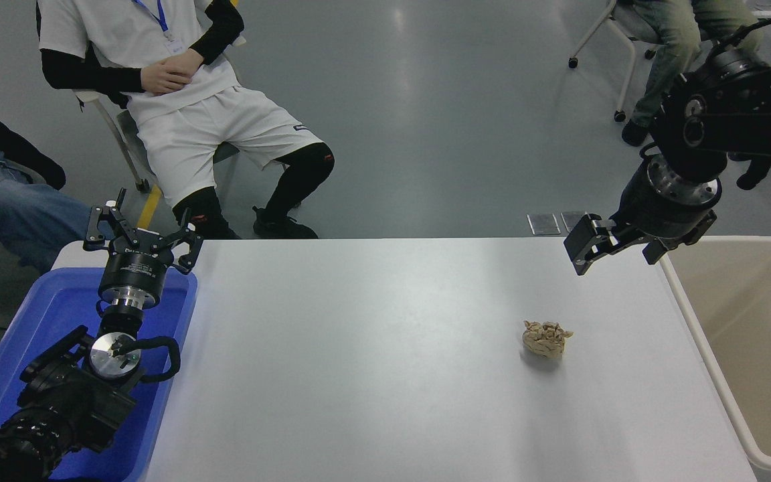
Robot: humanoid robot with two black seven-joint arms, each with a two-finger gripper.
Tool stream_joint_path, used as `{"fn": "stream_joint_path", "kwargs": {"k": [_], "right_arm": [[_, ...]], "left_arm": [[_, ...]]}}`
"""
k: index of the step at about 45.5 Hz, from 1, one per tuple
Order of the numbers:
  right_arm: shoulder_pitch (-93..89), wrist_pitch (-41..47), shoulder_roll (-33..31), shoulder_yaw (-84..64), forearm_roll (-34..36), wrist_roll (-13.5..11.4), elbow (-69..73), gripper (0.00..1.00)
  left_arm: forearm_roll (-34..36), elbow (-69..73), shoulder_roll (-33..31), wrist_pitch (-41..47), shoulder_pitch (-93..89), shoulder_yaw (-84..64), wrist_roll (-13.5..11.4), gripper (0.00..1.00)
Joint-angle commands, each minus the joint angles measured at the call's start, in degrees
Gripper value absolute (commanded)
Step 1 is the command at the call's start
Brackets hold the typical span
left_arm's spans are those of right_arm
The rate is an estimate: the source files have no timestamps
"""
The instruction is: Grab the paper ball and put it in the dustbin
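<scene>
The small tan, wrinkly paper ball (pixel 547 339) sits alone on the white worktop (pixel 372 348), right of centre in the frame, with bare surface all round it. The large beige plastic dustbin (pixel 707 348) with a thick white rim stands along the worktop's right edge, cut off by the frame's right side. The right hand (pixel 616 244) hangs above the worktop's far right corner, tilted down and leftward; both fingers show, spread apart. The left hand (pixel 141 234), fingers apart, rests over the bright blue rectangular tray (pixel 57 301) at lower left.
</scene>
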Motion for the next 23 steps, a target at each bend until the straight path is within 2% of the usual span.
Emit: {"fn": "stream_joint_path", "kwargs": {"k": [1, 23], "right_arm": [[0.3, 0.0, 0.1, 0.0, 0.0, 0.0, 0.0, 1.0], [0.4, 0.0, 0.3, 0.0, 0.0, 0.0, 0.0, 1.0]], "left_arm": [[0.0, 0.0, 0.0, 0.1, 0.0, 0.1, 0.0, 0.99], [0.0, 0.0, 0.0, 0.0, 0.0, 0.1, 0.0, 0.99]]}}
